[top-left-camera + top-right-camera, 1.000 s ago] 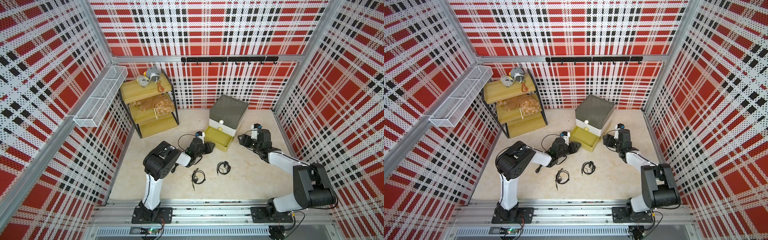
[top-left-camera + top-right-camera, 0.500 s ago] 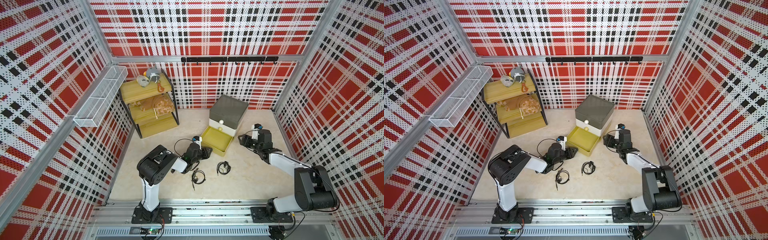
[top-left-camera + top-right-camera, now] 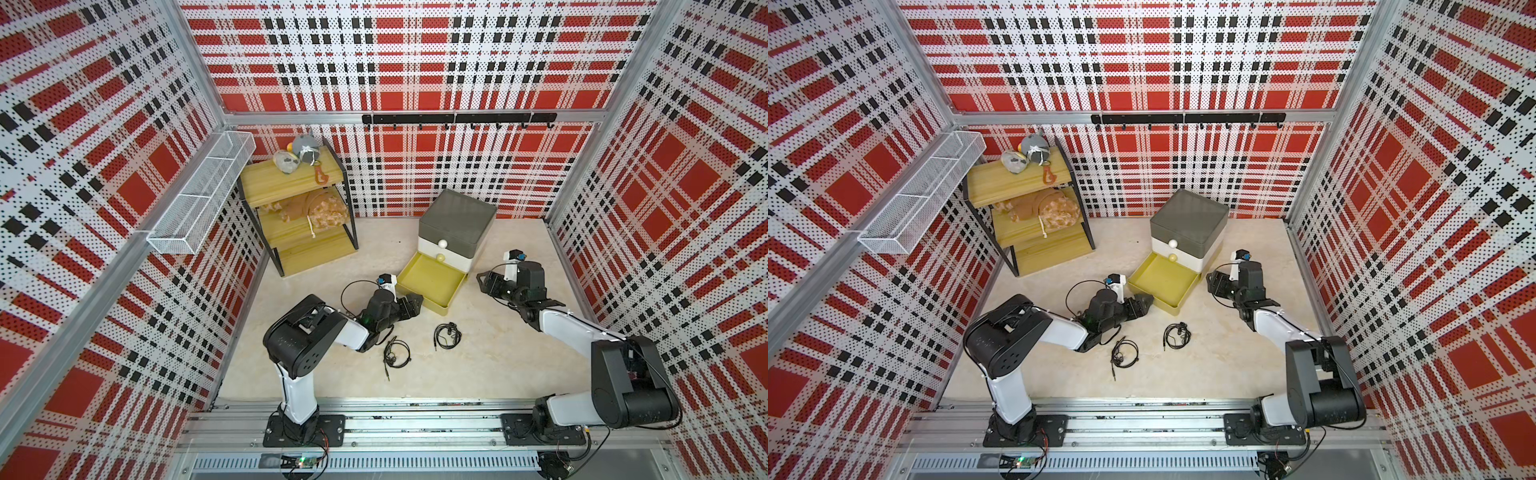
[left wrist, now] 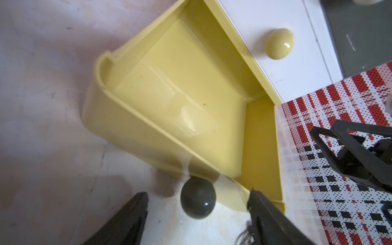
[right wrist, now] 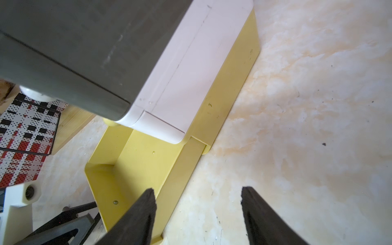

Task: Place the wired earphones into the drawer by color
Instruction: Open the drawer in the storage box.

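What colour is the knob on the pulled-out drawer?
The knob is dark grey, on the mustard-yellow drawer; the left wrist view shows it best.

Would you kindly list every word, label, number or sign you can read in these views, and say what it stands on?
No text can be read in any view.
Orange tag on the shelf rack: a pale mark, too small to read.
Drawer cabinet: plain, no label shows.

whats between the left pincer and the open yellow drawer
The dark ball knob on the yellow drawer, inside the open left pincer, touching neither finger; seen in the left wrist view.
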You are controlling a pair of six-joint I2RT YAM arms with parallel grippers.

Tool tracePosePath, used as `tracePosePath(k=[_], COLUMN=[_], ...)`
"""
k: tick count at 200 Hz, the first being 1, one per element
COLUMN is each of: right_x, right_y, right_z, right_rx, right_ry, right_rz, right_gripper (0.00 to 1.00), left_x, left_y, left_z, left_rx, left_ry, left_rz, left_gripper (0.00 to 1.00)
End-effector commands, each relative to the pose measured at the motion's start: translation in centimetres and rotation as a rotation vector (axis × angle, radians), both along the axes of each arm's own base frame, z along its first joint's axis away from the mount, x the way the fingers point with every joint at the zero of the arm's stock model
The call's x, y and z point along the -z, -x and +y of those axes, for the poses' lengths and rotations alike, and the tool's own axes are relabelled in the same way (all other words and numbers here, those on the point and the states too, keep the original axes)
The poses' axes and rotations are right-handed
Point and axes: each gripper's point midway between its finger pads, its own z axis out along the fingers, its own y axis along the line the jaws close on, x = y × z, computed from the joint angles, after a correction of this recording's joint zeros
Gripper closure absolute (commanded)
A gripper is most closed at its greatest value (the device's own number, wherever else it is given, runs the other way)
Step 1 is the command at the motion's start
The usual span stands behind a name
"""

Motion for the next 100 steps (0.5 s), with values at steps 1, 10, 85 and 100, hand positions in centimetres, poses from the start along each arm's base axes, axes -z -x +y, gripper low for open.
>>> tracePosePath(k=[1,10,85,100], right_x=[-0.4,-0.3,1.1,1.4], right_y=[1.0,1.5,6.7,7.5], right_z=[0.1,0.3,3.4,4.1], right_rx=[-0.024,-0.033,-0.095,-0.106], right_ry=[0.028,0.036,0.129,0.139], right_rz=[-0.005,0.003,0.067,0.075], right_gripper=[0.30,0.30,0.30,0.30], left_x=[-1.4,-2.0,-6.5,-7.5], left_y=[-0.1,0.0,-0.2,-0.4], left_z=[1.3,1.7,4.8,5.6], left_rx=[-0.038,-0.044,-0.065,-0.079], left_ry=[-0.003,-0.009,-0.133,-0.162], left_rz=[-0.025,-0.033,-0.144,-0.179], left_gripper=[0.14,0.11,0.01,0.01])
